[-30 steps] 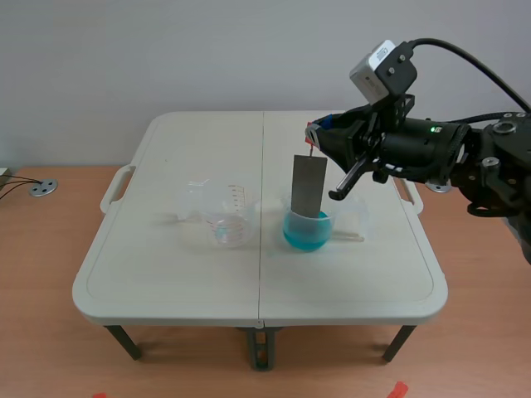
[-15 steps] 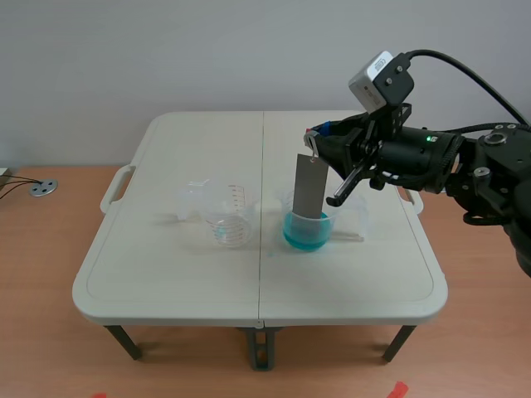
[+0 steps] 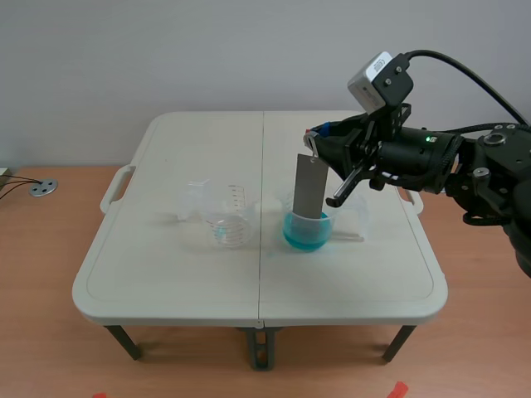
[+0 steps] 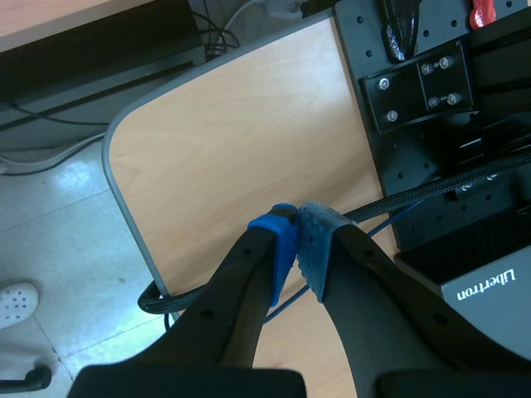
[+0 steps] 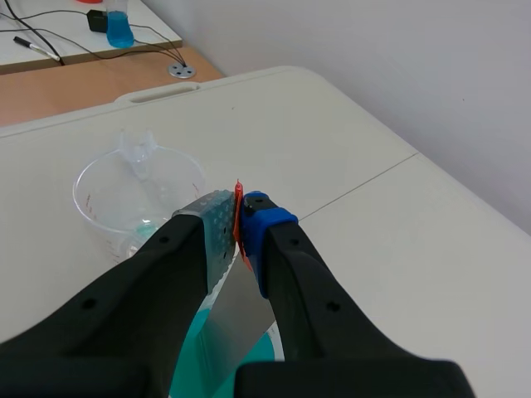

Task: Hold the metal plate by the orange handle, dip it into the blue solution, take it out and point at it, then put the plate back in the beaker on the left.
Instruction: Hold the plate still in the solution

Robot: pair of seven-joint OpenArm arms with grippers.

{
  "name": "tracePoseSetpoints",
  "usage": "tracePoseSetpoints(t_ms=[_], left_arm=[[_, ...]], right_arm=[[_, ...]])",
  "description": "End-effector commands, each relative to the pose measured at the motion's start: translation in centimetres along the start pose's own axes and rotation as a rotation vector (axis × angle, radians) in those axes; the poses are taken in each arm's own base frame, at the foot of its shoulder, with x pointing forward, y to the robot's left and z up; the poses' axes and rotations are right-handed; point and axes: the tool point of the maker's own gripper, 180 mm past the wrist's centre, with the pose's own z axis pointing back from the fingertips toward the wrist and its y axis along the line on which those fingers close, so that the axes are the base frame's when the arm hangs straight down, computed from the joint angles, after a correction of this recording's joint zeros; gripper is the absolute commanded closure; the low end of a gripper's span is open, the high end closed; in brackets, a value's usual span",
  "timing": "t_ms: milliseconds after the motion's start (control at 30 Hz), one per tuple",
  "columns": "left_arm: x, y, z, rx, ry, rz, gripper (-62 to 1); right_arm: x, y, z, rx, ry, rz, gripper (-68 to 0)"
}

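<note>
right hand [image 3: 316, 139] is pinching the plate [image 3: 309, 186] by its orange handle [image 5: 238, 199], plate bottom in the blue-liquid beaker [image 3: 309, 232]; other beaker [image 3: 229, 219] has a tiny puddle. left hand [image 4: 297, 247] pressed together.

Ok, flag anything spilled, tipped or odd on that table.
Nothing stands out. The left beaker and the beaker of blue solution stand upright, no spill shows on the table, and the metal plate hangs nearly upright from the right claw.
</note>
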Motion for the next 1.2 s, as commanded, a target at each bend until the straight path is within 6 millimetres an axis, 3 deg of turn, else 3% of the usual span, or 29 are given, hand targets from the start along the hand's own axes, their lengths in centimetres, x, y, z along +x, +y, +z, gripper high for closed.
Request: tracePoseSetpoints(t_ms=[0, 1167], left_arm=[[0.05, 0.14, 0.28, 0.002, -0.004, 0.001, -1.6], [0.04, 0.14, 0.28, 0.002, -0.004, 0.001, -1.6]], right_arm=[[1.13, -0.56, -0.26, -0.005, -0.025, 0.019, -1.3], [1.07, -0.40, -0.26, 0.004, -0.023, 0.046, -1.3]])
